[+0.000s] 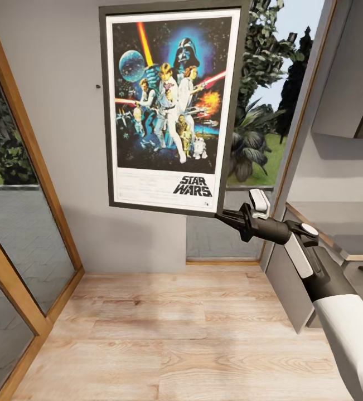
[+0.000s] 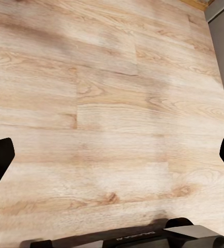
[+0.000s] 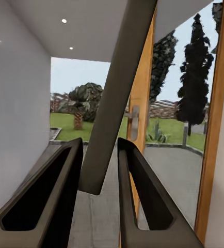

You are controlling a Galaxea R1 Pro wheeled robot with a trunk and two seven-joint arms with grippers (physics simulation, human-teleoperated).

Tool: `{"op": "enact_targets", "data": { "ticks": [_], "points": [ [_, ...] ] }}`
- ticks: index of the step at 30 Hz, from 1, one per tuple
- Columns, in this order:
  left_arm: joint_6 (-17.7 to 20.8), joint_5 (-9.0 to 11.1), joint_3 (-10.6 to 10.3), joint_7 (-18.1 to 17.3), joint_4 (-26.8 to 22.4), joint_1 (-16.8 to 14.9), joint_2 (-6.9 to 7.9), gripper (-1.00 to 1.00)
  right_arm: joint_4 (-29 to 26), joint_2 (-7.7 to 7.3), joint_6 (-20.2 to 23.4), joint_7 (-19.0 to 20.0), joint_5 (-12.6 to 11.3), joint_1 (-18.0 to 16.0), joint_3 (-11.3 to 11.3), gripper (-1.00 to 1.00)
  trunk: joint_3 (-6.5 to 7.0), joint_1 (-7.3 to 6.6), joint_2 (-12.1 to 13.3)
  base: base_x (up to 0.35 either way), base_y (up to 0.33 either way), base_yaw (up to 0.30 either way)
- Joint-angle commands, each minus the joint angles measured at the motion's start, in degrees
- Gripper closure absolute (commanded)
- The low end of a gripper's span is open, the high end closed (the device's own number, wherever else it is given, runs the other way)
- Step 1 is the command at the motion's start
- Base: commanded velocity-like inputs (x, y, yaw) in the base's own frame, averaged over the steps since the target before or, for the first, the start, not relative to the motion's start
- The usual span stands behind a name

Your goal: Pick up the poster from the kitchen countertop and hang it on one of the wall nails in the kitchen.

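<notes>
- Black-framed poster [image 1: 171,108] fills the upper centre of the head view, held upright with a slight tilt in front of a grey wall [image 1: 53,83].
- Right claw [image 1: 228,218], at centre right, pinches the poster's lower right corner; in the right wrist view its fingers [image 3: 58,191] close on the frame edge [image 3: 117,98].
- Left claw [image 2: 112,155] is spread wide over the wooden floor [image 2: 101,93].
- Small dark nail [image 1: 97,86] sits on the wall, just left of the poster.

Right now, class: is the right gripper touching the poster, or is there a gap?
Touching. In the right wrist view, the poster runs edge-on between the right gripper fingers, which press its frame on both sides; the head view agrees.
</notes>
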Motion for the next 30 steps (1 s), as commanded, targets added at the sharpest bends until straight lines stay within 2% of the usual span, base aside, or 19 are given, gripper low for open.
{"op": "enact_targets", "data": {
  "ticks": [1, 21, 30],
  "points": [
    [-0.29, 0.47, -0.48, -0.08, -0.01, -0.07, 0.04, -1.0, 0.0, -0.06, 0.64, 0.07, -0.47, -0.07, 0.17, 1.0, -0.13, 0.04, -0.13, 0.0, 0.0, 0.0],
    [-0.23, 0.47, -0.49, -0.08, 0.03, -0.07, 0.04, -1.0, 0.01, -0.06, 0.79, 0.22, -0.13, -0.07, 0.33, 1.0, -0.13, 0.04, -0.13, 0.0, 0.001, 0.0],
    [-0.23, 0.47, -0.49, -0.08, 0.08, -0.07, 0.04, -1.0, -0.26, -0.06, 0.79, 0.22, -0.06, -0.07, 0.41, 1.0, -0.13, 0.04, -0.13, 0.073, 0.17, 0.0]
  ]
}}
